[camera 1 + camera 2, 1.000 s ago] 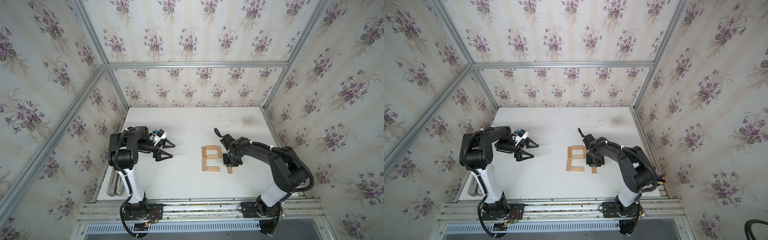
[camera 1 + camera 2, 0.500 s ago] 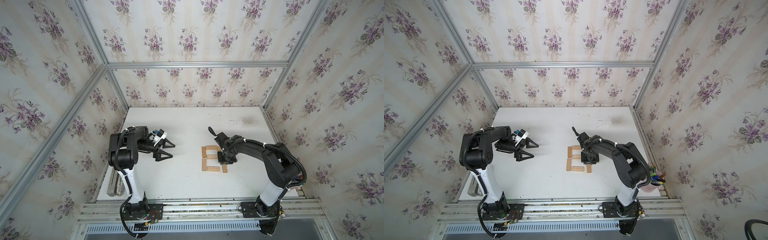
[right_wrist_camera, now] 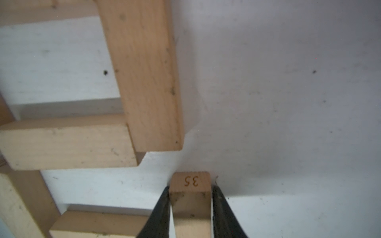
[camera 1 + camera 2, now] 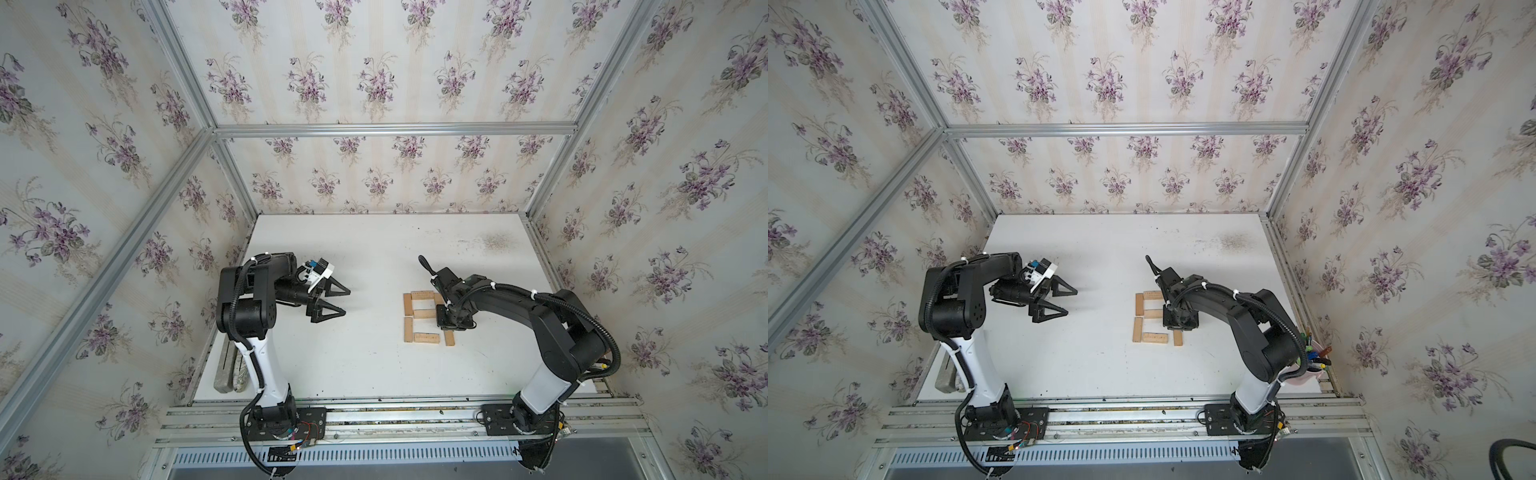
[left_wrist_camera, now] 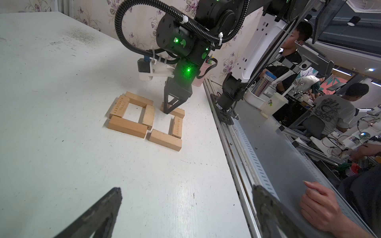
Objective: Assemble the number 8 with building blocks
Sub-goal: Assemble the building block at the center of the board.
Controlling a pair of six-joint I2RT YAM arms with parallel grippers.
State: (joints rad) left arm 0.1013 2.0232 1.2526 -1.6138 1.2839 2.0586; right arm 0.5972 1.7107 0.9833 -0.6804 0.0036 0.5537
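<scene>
The right tool [image 3: 190, 191] pinches the lower right block [image 3: 191, 208] across its narrow width. One dark fingertip is pressed on each long side, close to the end stamped "35". In the left wrist view this tool [image 5: 171, 107] points straight down at the tabletop [image 5: 61, 164], and the block [image 5: 176, 113] lies flat and low under it. Whether the block actually rests on the surface cannot be told.

The other six building blocks [image 4: 422, 296] lie flat, right of the tabletop's centre, and form most of the number 8 [image 4: 1150, 315]. The upper square is closed. The lower one has its left side, its bottom block [image 3: 99, 224] and the pinched piece.

In the right wrist view, the stamped end of the pinched block stops short of the upper right block [image 3: 144, 82], with a strip of bare white tabletop between them. It also sits slightly outward of that block's line (so the right-hand stroke is not straight). It is likewise apart from the middle block [image 3: 68, 144].

The left tool [image 4: 347, 302] is well apart from the figure, over the left half of the tabletop. Its fingers are spread wide and hold nothing, and it points toward the blocks, as both top views show [image 4: 1072, 302].
</scene>
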